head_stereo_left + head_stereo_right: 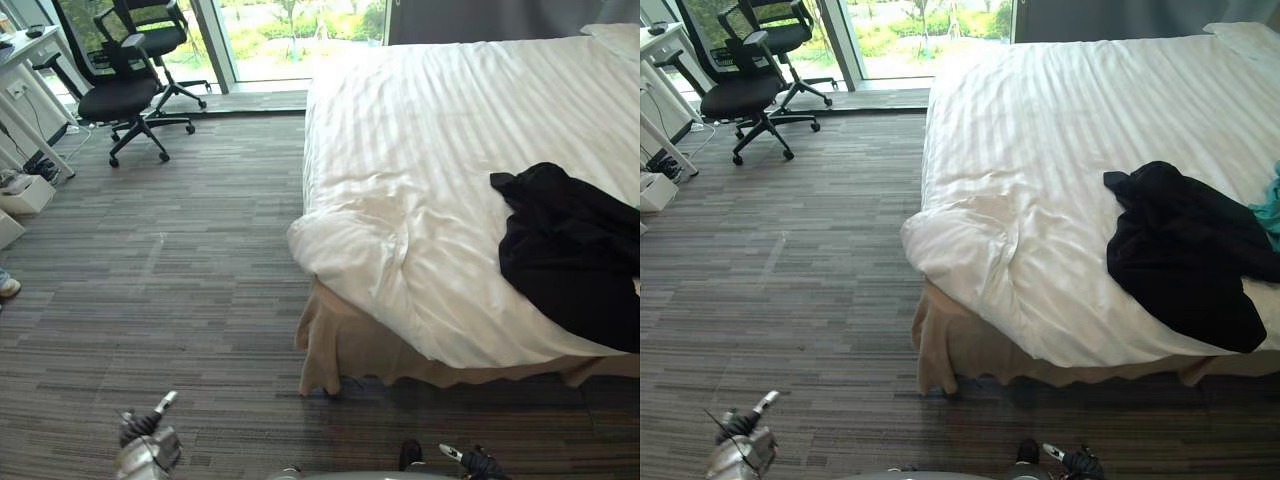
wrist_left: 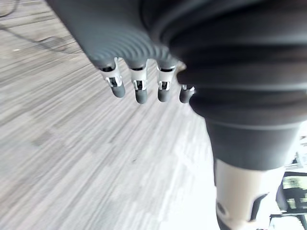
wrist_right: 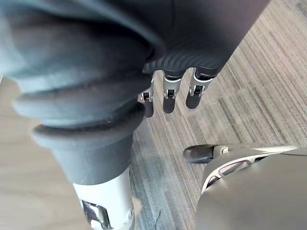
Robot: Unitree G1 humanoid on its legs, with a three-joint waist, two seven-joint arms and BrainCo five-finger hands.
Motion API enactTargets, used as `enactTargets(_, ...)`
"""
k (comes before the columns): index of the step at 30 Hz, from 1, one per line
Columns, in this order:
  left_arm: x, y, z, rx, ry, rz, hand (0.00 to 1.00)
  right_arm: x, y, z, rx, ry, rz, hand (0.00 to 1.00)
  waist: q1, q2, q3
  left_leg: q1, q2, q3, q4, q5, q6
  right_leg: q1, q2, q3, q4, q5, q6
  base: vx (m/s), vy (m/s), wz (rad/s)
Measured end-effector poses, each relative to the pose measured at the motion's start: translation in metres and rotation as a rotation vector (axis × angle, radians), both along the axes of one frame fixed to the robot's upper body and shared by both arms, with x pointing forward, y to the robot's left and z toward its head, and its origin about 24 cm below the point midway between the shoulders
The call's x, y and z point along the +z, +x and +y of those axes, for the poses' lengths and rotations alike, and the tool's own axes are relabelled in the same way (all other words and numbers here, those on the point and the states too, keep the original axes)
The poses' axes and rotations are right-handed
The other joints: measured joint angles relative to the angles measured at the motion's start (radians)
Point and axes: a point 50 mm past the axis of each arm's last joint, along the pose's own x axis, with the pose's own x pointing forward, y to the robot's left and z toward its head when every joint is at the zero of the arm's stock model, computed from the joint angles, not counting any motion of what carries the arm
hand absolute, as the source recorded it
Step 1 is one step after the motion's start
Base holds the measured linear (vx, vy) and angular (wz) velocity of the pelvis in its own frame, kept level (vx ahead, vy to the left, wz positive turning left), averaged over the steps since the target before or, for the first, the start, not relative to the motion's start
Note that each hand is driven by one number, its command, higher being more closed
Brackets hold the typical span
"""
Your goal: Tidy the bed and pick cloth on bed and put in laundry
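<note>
A bed with a white striped duvet (image 1: 430, 150) fills the right half of the eye views, its near corner rumpled. A black cloth (image 1: 575, 250) lies crumpled on the duvet near the right edge, and a bit of teal cloth (image 1: 1270, 212) peeks in beside it. My left hand (image 1: 148, 450) hangs low over the carpet at the lower left, far from the bed. Its fingers (image 2: 139, 88) are relaxed and hold nothing. My right hand (image 1: 478, 462) hangs at the bottom, below the bed's foot. Its fingers (image 3: 170, 93) are also relaxed and hold nothing.
Two black office chairs (image 1: 125, 85) stand by a white desk (image 1: 20, 50) at the far left, near a glass door (image 1: 290, 35). White boxes (image 1: 25, 192) sit on the floor below the desk. A beige bed skirt (image 1: 340, 345) hangs at the bed's corner. Striped grey carpet (image 1: 180, 270) spreads left of the bed.
</note>
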Motion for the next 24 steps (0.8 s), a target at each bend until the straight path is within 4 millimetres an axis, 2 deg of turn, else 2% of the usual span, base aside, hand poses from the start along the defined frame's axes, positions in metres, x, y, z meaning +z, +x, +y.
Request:
enactTargets(3, 0.077, 0.033, 0.029, -0.002, 0.243, -0.223, 0.00, 0.000, -0.020, 0.001, 0.003, 0.000, 0.027, 0.00, -0.001, -0.006, -0.005, -0.011, 0.002, -0.001, -0.009, -0.002, -0.002, -0.012, 0.004, -0.003, -0.001, 0.001, -0.001, -0.10, -0.042, 0.00)
enactTargets(6, 0.120, 0.056, 0.025, -0.021, 0.351, -0.383, 0.00, -0.001, -0.033, 0.000, -0.031, 0.009, 0.045, 0.00, -0.001, 0.007, -0.016, -0.015, -0.001, 0.004, -0.017, -0.002, -0.002, -0.026, 0.004, 0.009, 0.000, 0.003, -0.003, -0.02, -0.011, -0.08)
enactTargets(10, 0.139, 0.072, 0.010, -0.078, 0.461, -0.401, 0.00, 0.000, -0.032, -0.001, -0.034, 0.010, 0.032, 0.00, -0.011, 0.019, -0.023, -0.003, -0.001, 0.015, -0.018, 0.009, -0.003, -0.027, 0.009, 0.028, 0.003, 0.013, 0.003, 0.05, 0.002, -0.13)
enactTargets(13, 0.157, 0.090, -0.011, -0.176, 0.555, -0.436, 0.00, 0.000, -0.032, 0.001, -0.030, 0.024, 0.024, 0.00, -0.022, 0.017, -0.024, 0.009, -0.003, 0.029, -0.019, 0.010, -0.003, -0.026, 0.009, 0.041, 0.003, 0.016, 0.003, 0.05, 0.005, -0.11)
enactTargets(15, 0.170, 0.101, -0.033, -0.281, 0.654, -0.448, 0.00, 0.000, -0.031, 0.002, -0.033, 0.030, 0.017, 0.00, -0.033, 0.017, -0.024, 0.024, -0.008, 0.035, -0.019, 0.010, -0.004, -0.024, 0.006, 0.051, 0.004, 0.019, 0.002, 0.05, 0.006, -0.11)
enactTargets(18, 0.178, 0.117, -0.058, -0.392, 0.718, -0.465, 0.00, 0.000, -0.030, 0.002, -0.032, 0.034, 0.010, 0.00, -0.051, 0.019, -0.023, 0.032, -0.017, 0.053, -0.019, 0.009, -0.003, -0.024, -0.002, 0.064, 0.004, 0.024, 0.001, 0.00, 0.005, -0.12)
enactTargets(24, 0.202, 0.149, -0.098, -0.561, 0.820, -0.503, 0.00, 0.000, -0.028, 0.002, -0.023, 0.041, 0.000, 0.00, -0.061, 0.017, -0.021, 0.033, -0.023, 0.083, -0.014, -0.007, 0.011, -0.041, -0.002, 0.092, 0.002, 0.039, -0.002, -0.10, -0.022, -0.19)
